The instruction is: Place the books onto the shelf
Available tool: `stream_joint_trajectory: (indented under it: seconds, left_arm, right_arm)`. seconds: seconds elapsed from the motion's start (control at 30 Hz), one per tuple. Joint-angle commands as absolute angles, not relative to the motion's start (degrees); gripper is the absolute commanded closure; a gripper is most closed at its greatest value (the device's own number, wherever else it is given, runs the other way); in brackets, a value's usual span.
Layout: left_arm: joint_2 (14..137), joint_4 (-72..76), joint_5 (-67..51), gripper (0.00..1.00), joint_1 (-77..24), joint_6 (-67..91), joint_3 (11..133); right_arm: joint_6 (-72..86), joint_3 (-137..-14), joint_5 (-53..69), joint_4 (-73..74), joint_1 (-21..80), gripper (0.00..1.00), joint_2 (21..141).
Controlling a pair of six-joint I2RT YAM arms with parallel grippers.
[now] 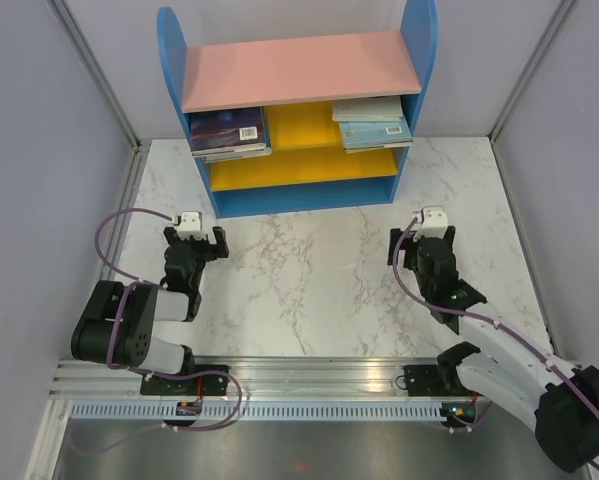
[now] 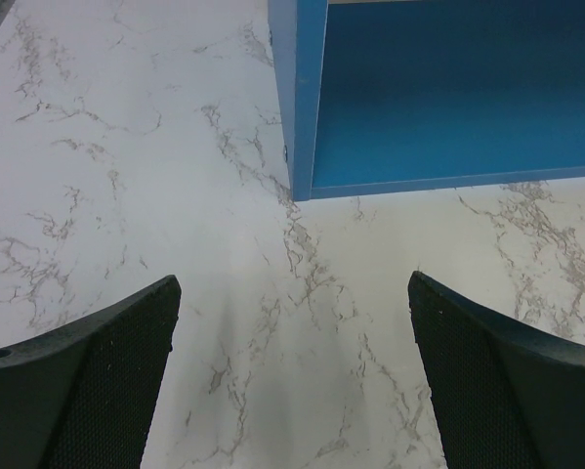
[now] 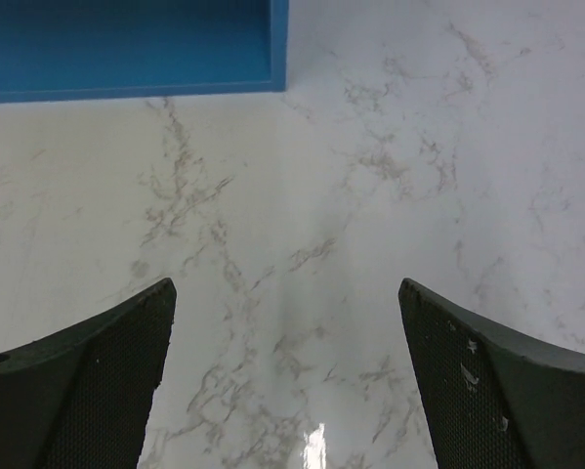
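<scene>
The shelf (image 1: 299, 70) stands at the back of the table, with blue side panels, a pink top board and yellow boards. On its upper yellow board lie two stacks of books: a dark stack (image 1: 229, 131) at the left and a pale blue and grey stack (image 1: 373, 123) at the right. My left gripper (image 1: 197, 243) is open over bare table in front of the shelf's left corner (image 2: 297, 117). Over the table near the shelf's right corner (image 3: 272, 44), my right gripper (image 1: 424, 240) is also open. Nothing lies between either pair of fingers.
The marble table (image 1: 309, 280) stretches between the two arms. Grey walls close in the left, right and back. A metal rail (image 1: 299, 380) with the arm bases runs along the near edge. Purple cables (image 1: 119, 225) loop beside each arm.
</scene>
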State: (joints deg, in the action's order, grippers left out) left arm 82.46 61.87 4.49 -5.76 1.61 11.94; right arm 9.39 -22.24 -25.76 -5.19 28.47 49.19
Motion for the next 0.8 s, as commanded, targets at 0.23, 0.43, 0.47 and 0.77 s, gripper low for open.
stream_joint_trajectory:
  seconds: [0.23, 0.43, 0.47, 0.77]
  left_arm:
    - [82.3, 66.8, 6.7, 0.00, -5.8, -1.2, 12.0]
    - [82.4, 66.9, 6.6, 0.00, -5.8, -1.2, 12.0]
    - [82.3, 66.8, 6.6, 0.00, -5.8, -1.2, 12.0]
    - [82.4, 67.0, 6.6, 0.00, -5.7, -1.2, 12.0]
  right_arm:
    - [-1.0, -19.3, -15.3, -35.0, 13.4, 0.02, 68.4]
    - [2.7, -12.8, -13.2, -59.1, 5.9, 0.02, 76.5]
    - [2.7, -12.7, -11.0, -60.0, 5.3, 0.02, 77.3]
    - [1.7, -13.5, -5.2, -68.9, 3.7, 0.02, 87.9]
